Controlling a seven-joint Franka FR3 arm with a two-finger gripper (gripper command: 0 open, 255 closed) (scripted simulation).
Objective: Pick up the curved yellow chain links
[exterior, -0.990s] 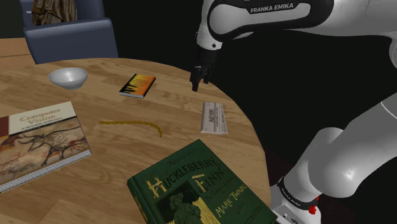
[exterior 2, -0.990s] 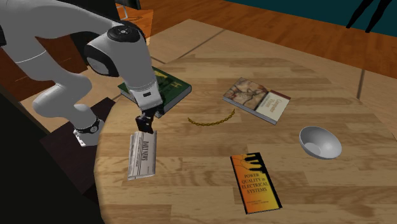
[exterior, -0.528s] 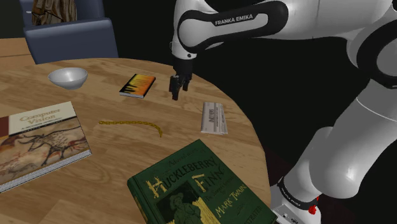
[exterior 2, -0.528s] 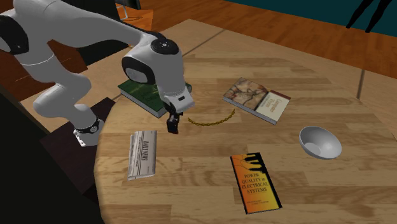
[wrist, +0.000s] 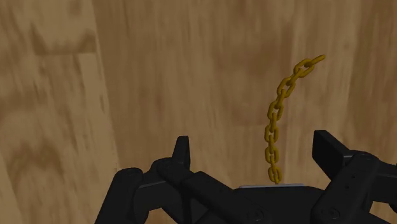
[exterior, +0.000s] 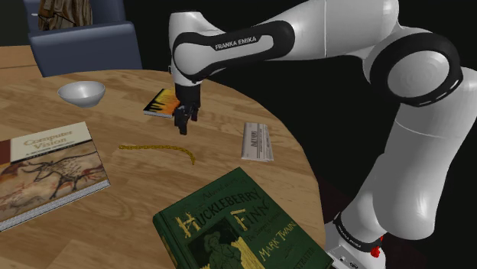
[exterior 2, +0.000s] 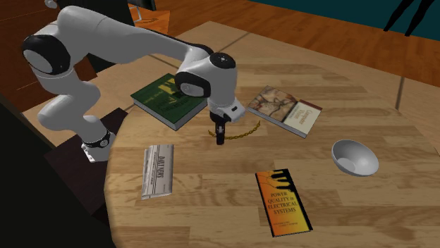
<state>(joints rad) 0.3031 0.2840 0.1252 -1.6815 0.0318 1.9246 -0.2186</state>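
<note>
Yellow chain links [wrist: 272,130] curve over grained wooden table [wrist: 159,76] below spread pincer [wrist: 254,141].

Round table [exterior: 130,200] of pale wood planks, grain running lengthwise, knots showing close up [wrist: 159,76]. Dark blue armchair [exterior: 88,42] at 11 o'clock in the shoulder view, just behind the table edge. Black area [exterior: 336,137] past the rim at 3 o'clock. Second exterior view: red-brown board floor [exterior 2: 296,21] at 12 o'clock; teal band [exterior 2: 352,7] at 1 o'clock, wall or rug unclear. Light even, soft.

The hand [wrist: 254,147] hides one end of the chain [wrist: 272,130].
</note>
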